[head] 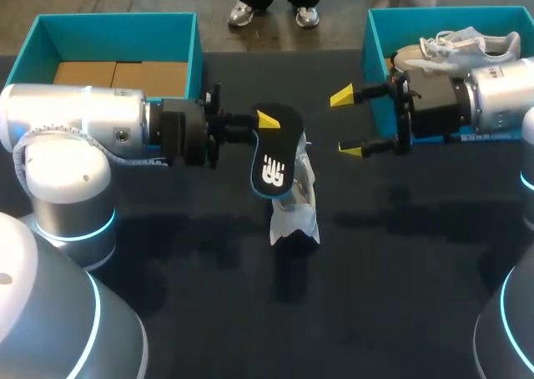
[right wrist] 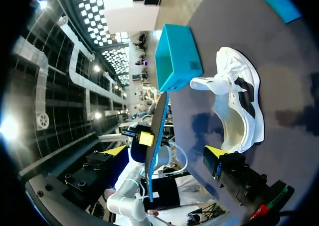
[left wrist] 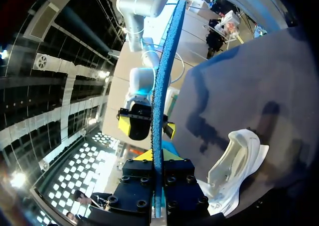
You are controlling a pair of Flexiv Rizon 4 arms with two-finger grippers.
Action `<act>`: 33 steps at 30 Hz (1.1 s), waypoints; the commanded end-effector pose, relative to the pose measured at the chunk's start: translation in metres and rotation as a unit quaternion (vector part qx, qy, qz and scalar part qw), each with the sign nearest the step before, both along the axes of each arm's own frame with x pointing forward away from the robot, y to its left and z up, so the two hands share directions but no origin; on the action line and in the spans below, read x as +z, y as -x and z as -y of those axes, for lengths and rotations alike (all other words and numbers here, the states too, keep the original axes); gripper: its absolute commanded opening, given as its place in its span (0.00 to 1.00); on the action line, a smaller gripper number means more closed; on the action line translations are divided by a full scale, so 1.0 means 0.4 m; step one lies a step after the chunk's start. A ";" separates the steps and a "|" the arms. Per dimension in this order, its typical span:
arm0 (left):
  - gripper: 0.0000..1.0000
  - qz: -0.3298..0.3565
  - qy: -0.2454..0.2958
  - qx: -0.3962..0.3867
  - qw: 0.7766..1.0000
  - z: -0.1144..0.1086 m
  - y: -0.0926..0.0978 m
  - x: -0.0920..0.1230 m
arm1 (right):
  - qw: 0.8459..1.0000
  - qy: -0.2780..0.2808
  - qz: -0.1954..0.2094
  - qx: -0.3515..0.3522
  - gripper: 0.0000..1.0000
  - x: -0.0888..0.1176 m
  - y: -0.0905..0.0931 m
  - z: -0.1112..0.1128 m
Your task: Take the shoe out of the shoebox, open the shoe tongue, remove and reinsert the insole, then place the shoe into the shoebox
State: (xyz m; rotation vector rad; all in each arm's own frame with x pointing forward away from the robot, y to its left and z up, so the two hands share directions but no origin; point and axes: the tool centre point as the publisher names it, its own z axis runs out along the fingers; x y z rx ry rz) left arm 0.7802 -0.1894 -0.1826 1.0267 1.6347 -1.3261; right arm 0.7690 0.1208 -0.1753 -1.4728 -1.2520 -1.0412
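Left gripper (head: 269, 123) pinching the insole (head: 271, 166); shoe (head: 299, 216) on the table (head: 400, 254) beneath it. The left arm enters from the left, and its two fingers are pressed onto one end of the dark insole. In the left wrist view the insole appears edge-on, running straight out ahead between the fingers.

In the head view the insole's long axis runs from the far side towards the near side. Its free end hangs over the white shoe, which lies just below and slightly to the right. The shoe's long axis runs roughly the same way. The right wrist view shows its opening exposed and the tongue folded back. Whether it rests on its sole or partly on its side is hard to tell.

The right gripper (head: 346, 124) hangs with fingers spread and holding nothing. It faces the insole from the right, near it but not touching, and above the table.

The left shoebox (head: 117, 27) and the right shoebox (head: 373, 37) sit at the far edge, well apart from the shoe. The right one contains a second shoe (head: 455, 47).

Judged stage: insole out, reinsertion pending. The left arm is the nearer one, so the move depends on lowering the free end into the opening directly beneath, along the shoe's length.
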 end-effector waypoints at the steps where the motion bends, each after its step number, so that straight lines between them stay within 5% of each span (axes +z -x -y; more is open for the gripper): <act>1: 0.00 0.000 -0.001 0.000 1.000 0.000 0.001 0.001 | 1.000 0.002 -0.001 0.000 1.00 0.000 0.000 -0.001; 25: 0.00 0.000 -0.001 0.000 1.000 0.000 0.001 0.001 | 1.000 0.002 -0.001 0.000 1.00 0.000 0.000 -0.001; 33: 0.00 -0.089 -0.012 -0.016 0.996 -0.006 0.026 -0.055 | 0.999 0.022 -0.012 -0.019 1.00 -0.017 0.023 -0.015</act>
